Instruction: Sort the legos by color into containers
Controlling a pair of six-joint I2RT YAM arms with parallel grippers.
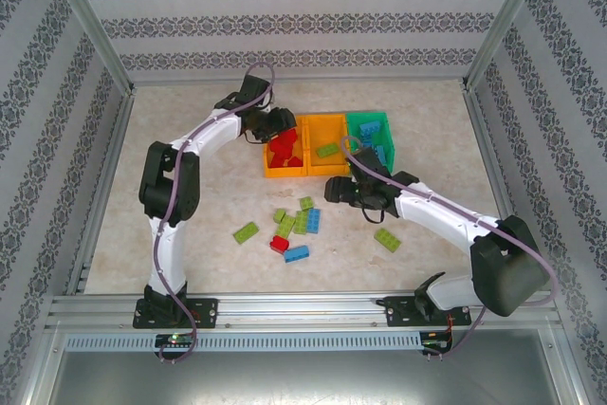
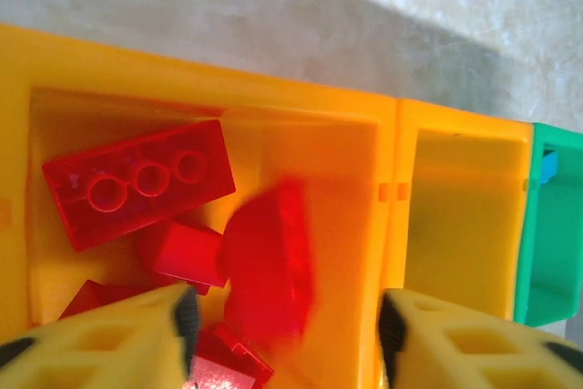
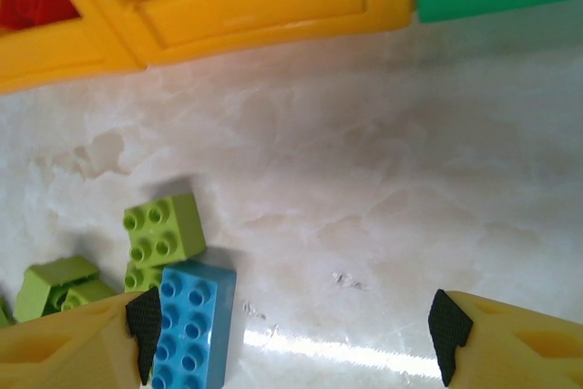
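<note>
On the left, we find the left end effector (image 2: 287, 330) over the left orange bin (image 2: 182, 70). Its jaws are parted, and a blurred red brick (image 2: 269, 266) sits in the gap. As far as we can tell the brick touches neither yellow finger (image 2: 118, 339), so nothing is gripped. Beneath it lies a heap of translucent red legos (image 1: 285, 151), one of them flat with three rings showing (image 2: 137, 184).

Joined on the right, the middle orange bin (image 1: 325, 119) holds a single lime green brick (image 1: 327, 150). The green bin (image 1: 365, 118) ends the row and holds blue bricks (image 1: 377, 153).

In front of the bins, loose legos lie scattered on the surface (image 1: 455, 139). A lime brick (image 1: 246, 231) is farthest left, a red one (image 1: 279, 244) lies just beside a blue one (image 1: 297, 253), and a lime-and-blue cluster (image 1: 305, 222) sits behind those two. Another lime brick (image 1: 387, 239) lies apart on the right, near the right arm.

The right end effector (image 3: 291, 343) hovers low over bare surface just in front of the bins, jaws spread wide and empty. A blue brick (image 3: 191, 325) lies just beside its left finger, touching a lime brick (image 3: 164, 239). From above, we see the right arm cross the green bin's near corner and hide part of its front wall.
</note>
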